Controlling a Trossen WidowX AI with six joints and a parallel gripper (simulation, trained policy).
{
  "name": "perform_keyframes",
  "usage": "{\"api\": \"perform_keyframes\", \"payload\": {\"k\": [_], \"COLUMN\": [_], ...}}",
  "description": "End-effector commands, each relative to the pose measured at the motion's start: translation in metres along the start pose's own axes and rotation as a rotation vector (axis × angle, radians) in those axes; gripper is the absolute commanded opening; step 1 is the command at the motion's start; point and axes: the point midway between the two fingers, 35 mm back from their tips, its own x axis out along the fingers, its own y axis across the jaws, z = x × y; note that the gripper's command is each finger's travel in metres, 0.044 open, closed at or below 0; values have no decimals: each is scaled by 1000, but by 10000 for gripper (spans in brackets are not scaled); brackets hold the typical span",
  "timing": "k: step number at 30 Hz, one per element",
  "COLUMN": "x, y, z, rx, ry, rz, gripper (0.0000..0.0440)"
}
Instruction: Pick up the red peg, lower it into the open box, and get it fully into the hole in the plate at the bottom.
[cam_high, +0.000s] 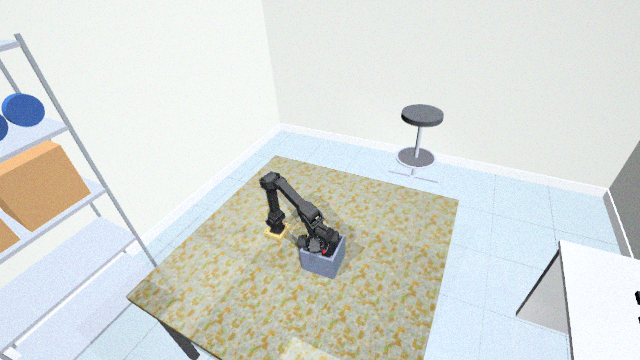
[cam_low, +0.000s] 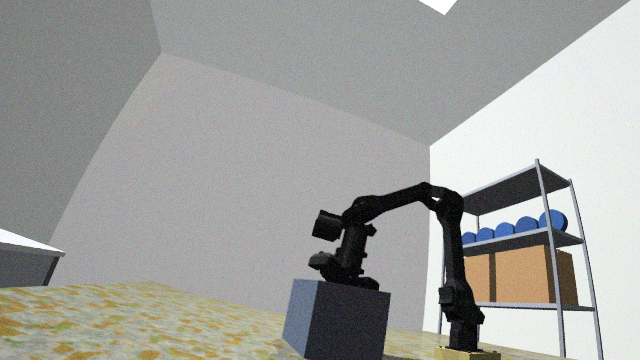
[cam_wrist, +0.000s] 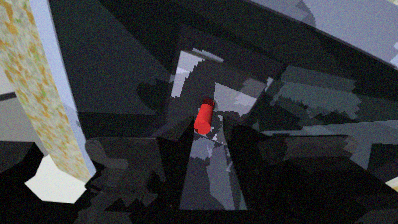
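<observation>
The gripper (cam_high: 320, 245) (cam_low: 351, 279) (cam_wrist: 208, 119) is held low at the box (cam_high: 317, 263) (cam_low: 350, 320) (cam_wrist: 61, 80), its fingers parted a little, with nothing gripped. The red peg (cam_high: 324, 251) (cam_wrist: 204, 118) can be seen inside the box, between the parted fingers, near the plate (cam_wrist: 237, 99). Whether it is in the hole cannot be told.

A matt black, many-jointed arm (cam_high: 295, 200) (cam_low: 400, 197) (chunky motor blocks throughout).
</observation>
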Motion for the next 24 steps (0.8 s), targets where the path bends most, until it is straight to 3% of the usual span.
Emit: {"api": "perform_keyframes", "payload": {"k": [1, 24], "x": [22, -14], "y": [-11, 21], "z": [-3, 17], "rx": [3, 22], "ry": [73, 147], "rz": [-46, 124], "gripper": [145, 168]}}
